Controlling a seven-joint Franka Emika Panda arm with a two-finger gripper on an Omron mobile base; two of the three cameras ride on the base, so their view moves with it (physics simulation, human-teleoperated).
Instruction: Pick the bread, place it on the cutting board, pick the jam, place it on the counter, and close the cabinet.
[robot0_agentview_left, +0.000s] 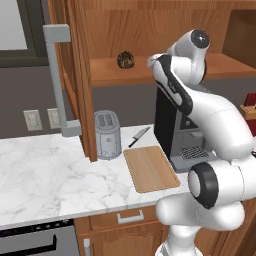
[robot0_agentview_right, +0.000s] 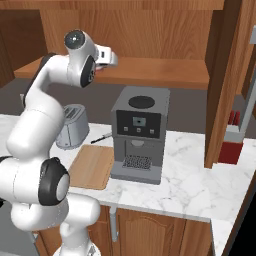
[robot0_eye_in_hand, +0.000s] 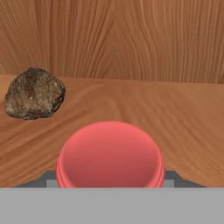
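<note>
The bread (robot0_agentview_left: 126, 60) sits on the open cabinet's (robot0_agentview_left: 75, 75) shelf, toward the shelf's left end and near its back wall; in the hand view it (robot0_eye_in_hand: 34, 93) lies up and to the left of the jam (robot0_eye_in_hand: 110, 154), clear of it. The jam stands right in front of the hand camera, near the shelf's front edge, with the gripper's (robot0_eye_in_hand: 110, 177) dark fingertips (robot0_eye_in_hand: 47, 178) showing on either side of the jar's base; they seem to flank it closely, but I cannot tell whether they press on it. In the left base view the arm reaches up to the shelf just right of the bread. Below, on the counter (robot0_agentview_left: 45, 175), the cutting board (robot0_agentview_left: 151, 168) lies bare at the front edge, between the toaster (robot0_agentview_left: 107, 134) and the coffee machine (robot0_agentview_right: 137, 134), with a knife (robot0_agentview_left: 138, 137) behind it.
</note>
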